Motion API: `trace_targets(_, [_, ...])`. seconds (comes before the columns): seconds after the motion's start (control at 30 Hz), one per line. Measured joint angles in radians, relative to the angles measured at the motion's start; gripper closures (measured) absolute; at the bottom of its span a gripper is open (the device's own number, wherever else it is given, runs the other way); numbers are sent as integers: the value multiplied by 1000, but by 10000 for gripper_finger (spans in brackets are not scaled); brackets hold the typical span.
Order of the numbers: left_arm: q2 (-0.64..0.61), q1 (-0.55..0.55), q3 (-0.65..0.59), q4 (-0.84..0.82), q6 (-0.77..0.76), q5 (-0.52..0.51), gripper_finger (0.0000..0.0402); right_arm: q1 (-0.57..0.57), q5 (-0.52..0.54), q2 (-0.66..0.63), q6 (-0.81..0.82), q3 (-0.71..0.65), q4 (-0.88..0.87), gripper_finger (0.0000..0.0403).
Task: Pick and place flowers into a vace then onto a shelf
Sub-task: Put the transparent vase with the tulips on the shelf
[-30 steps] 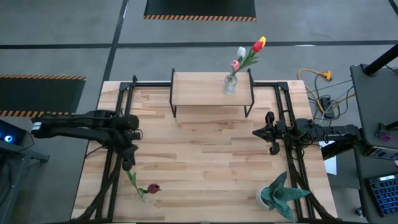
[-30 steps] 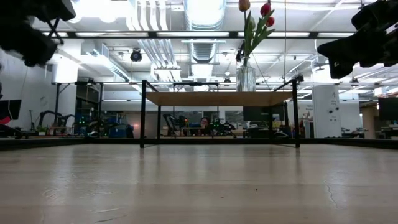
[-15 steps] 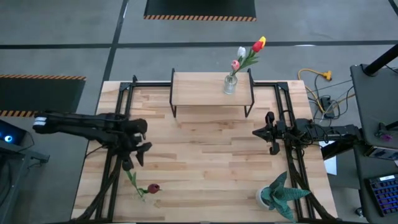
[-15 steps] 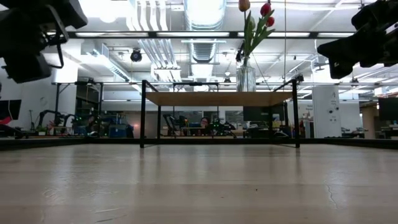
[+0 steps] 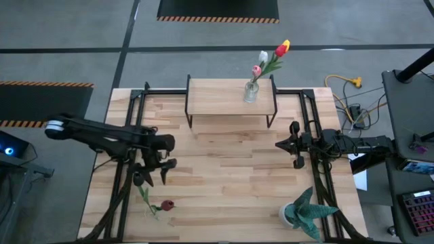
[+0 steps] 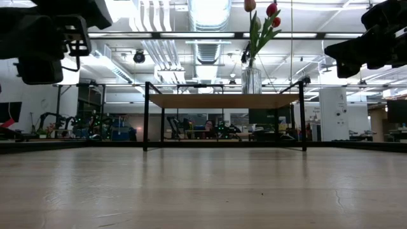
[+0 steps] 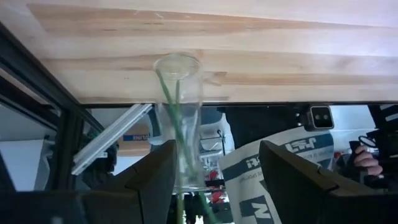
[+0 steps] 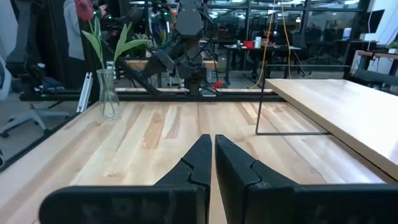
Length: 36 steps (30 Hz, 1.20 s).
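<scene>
Low view cuts your flowers' (image 6: pixel 262 25) heads; their vase (image 5: pixel 251 92) tops the shelf (image 5: pixel 217 97). Left gripper (image 5: pixel 154 173) gapes; right gripper (image 5: pixel 292 153) is closed.

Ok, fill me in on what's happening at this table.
The left gripper hangs open over the left side of the table, close to two dark tulips that stand in a glass vase near the front edge. It has not taken hold of them. Another vase, with a few flowers in it, already stands on the shelf. The right gripper waits shut at the right side, holding nothing.
</scene>
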Motion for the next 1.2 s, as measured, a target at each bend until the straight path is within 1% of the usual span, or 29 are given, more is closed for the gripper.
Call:
trace_targets(0.17, [82, 0, 59, 2, 37, 0, 190, 0, 0, 1, 25, 0, 0, 390])
trace_targets(0.33, [154, 0, 77, -1, 57, 0, 190, 0, 0, 16, 25, 0, -1, 390])
trace_targets(0.43, [192, 0, 77, 19, 147, 0, 190, 0, 0, 30, 26, 0, -1, 390])
trace_targets(0.57, [223, -4, 77, 165, 336, -1, 190, 0, 0, 52, 26, 0, -1, 390])
trace_targets(0.73, [230, -6, 77, 386, 460, -1, 190, 0, 0, 76, 29, 0, -1, 390])
trace_targets(0.83, [230, -7, 77, 474, 600, 0, 190, 0, 0, 79, 29, 0, -1, 390])
trace_targets(0.9, [229, -8, 78, 497, 660, 11, 190, 0, 0, 78, 29, 0, 0, 390])
trace_targets(0.97, [229, -8, 78, 478, 649, 23, 190, 0, 0, 77, 29, 0, 0, 390])
trace_targets(1.03, [229, -8, 78, 422, 543, 27, 190, 0, 0, 77, 29, 0, 1, 390])
trace_targets(1.13, [230, -8, 67, 288, 381, 27, 190, 0, 0, 77, 29, 0, 1, 390])
trace_targets(1.2, [230, -25, 59, 222, 322, 26, 190, 0, 0, 77, 29, 0, 1, 390])
